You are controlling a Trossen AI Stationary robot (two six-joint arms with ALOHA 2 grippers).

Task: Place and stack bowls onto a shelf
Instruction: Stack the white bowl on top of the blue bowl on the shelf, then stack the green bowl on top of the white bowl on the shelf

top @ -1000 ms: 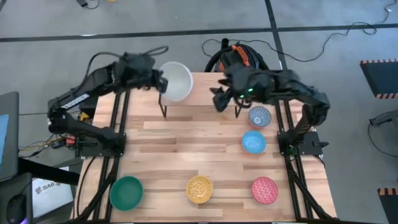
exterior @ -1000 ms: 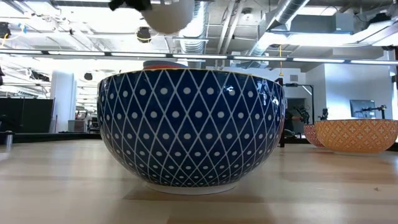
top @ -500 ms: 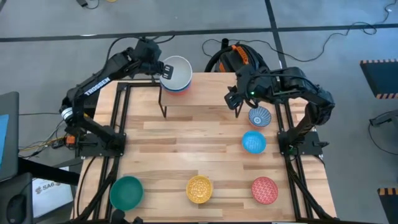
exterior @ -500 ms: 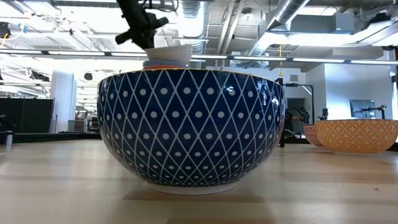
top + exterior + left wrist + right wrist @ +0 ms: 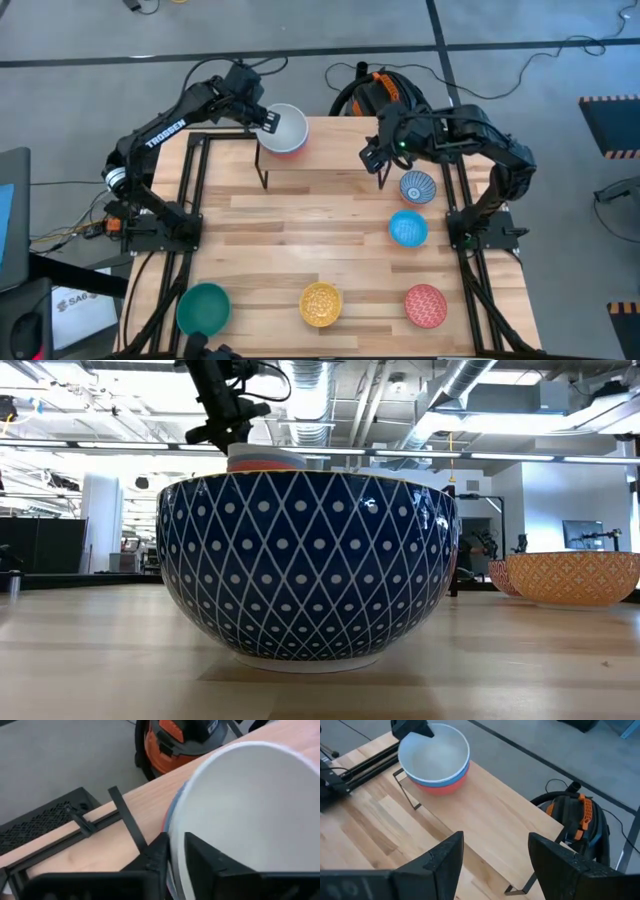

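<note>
On the left end of the shelf (image 5: 335, 142) stands a stack of bowls: a white bowl (image 5: 285, 128) nested in a blue one, which sits in an orange-red one (image 5: 440, 786). My left gripper (image 5: 266, 119) is at the white bowl's left rim, shut on it. My right gripper (image 5: 495, 865) hovers open over the shelf's right end (image 5: 372, 157), holding nothing. On the table sit a blue-and-white patterned bowl (image 5: 417, 186), a light blue bowl (image 5: 408, 228), a pink-red bowl (image 5: 425, 305), a yellow bowl (image 5: 321, 303) and a teal bowl (image 5: 203, 308). My left gripper has the white bowl's rim (image 5: 176, 851) between its two fingers, one finger inside the bowl (image 5: 202, 860) and one outside (image 5: 159, 856). It comes slanting down from the table's left. The bowl sits level, nested in the blue bowl under it.
The shelf's middle and right part (image 5: 492, 827) is bare plank on thin black legs (image 5: 262, 176). An orange and black vacuum (image 5: 385, 92) stands on the floor behind the table. In the low view the teal bowl (image 5: 305, 565) fills the foreground.
My left gripper has swung in over the shelf's left end and gone down with the white bowl. The bowl, held tilted and high a second ago, now sits level in the blue bowl. My right gripper has drawn back a little toward the table's right and tipped downward.
</note>
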